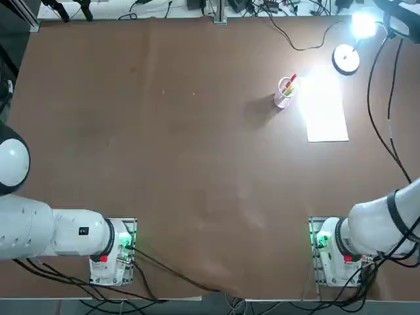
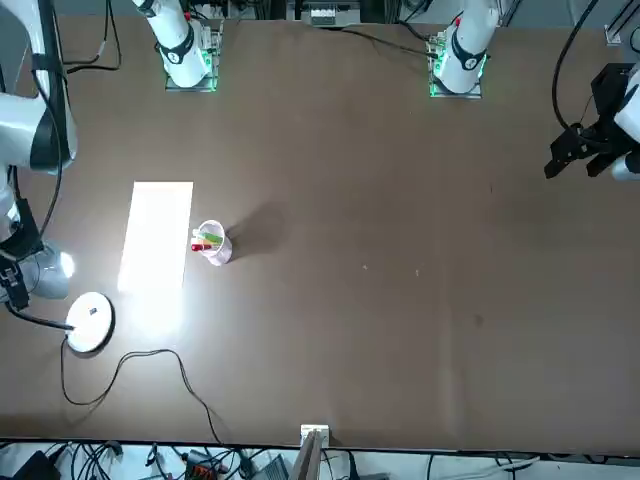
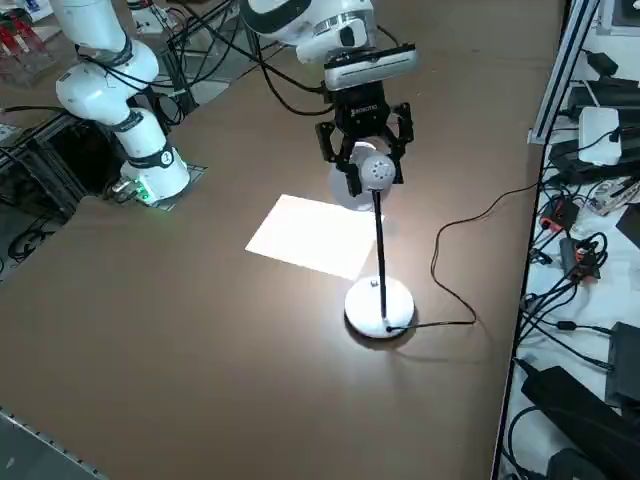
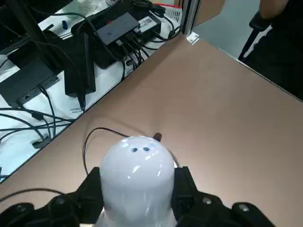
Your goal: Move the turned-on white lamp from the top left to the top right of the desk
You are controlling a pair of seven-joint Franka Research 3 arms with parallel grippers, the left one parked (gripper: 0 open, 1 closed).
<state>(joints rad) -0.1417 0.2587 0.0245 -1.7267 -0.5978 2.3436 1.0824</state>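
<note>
The white lamp stands lit at the desk's [image 1: 164, 164] far right corner in the top view. Its round base [image 1: 346, 59] rests flat on the desk and its glowing head [image 1: 363, 25] is raised on a thin black stem [image 3: 381, 250]. My right gripper [image 3: 372, 176] is shut on the lamp head [image 3: 376, 171]. In the wrist view the white lamp head [image 4: 137, 172] sits squeezed between my black fingers [image 4: 185, 188]. The black cord [image 1: 308, 42] runs from the base off the far edge.
A white paper sheet [image 1: 326, 111] lies just in front of the lamp, brightly lit. Left of it stands a small clear cup [image 1: 284, 92] holding red and yellow items. Cables and electronics [image 3: 590, 250] crowd the shelf beyond the desk's right edge.
</note>
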